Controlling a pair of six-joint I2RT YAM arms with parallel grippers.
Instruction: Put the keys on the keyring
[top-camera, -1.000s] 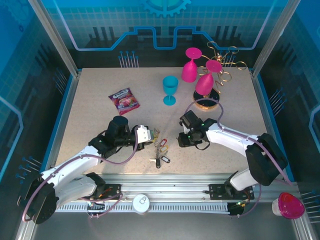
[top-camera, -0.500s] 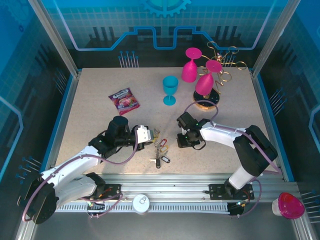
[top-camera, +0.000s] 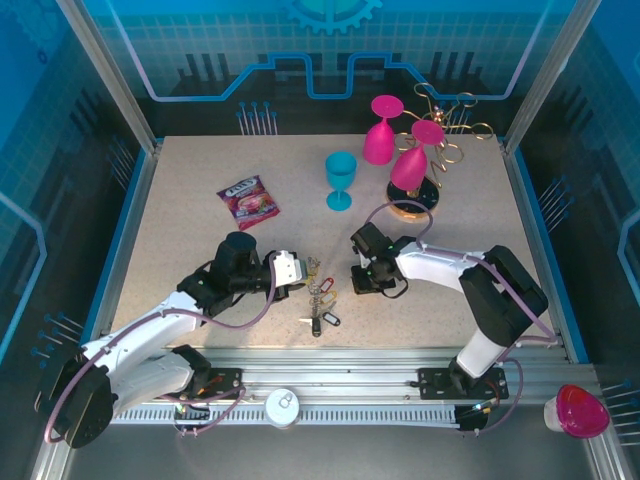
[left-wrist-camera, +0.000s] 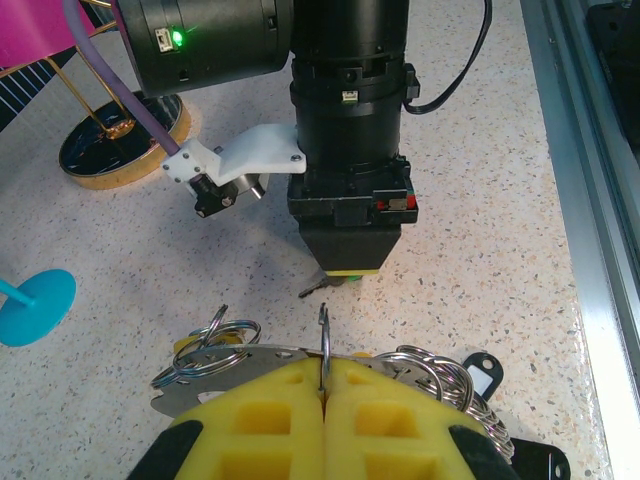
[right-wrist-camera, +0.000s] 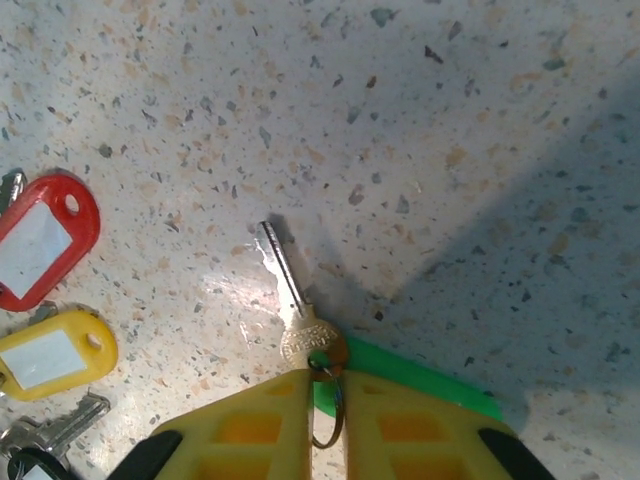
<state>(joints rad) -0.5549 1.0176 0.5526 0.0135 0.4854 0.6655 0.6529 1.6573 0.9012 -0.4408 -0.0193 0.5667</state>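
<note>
Nearby, red tag, yellow tag beside green key pinched in right claw; left claw clamps keyring.

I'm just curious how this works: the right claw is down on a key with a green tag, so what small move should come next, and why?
Probably lift it slightly. The right gripper looks closed on the green-tagged key, which lies on the table, while the left gripper pinches the keyring nearby, ready for threading.
</note>
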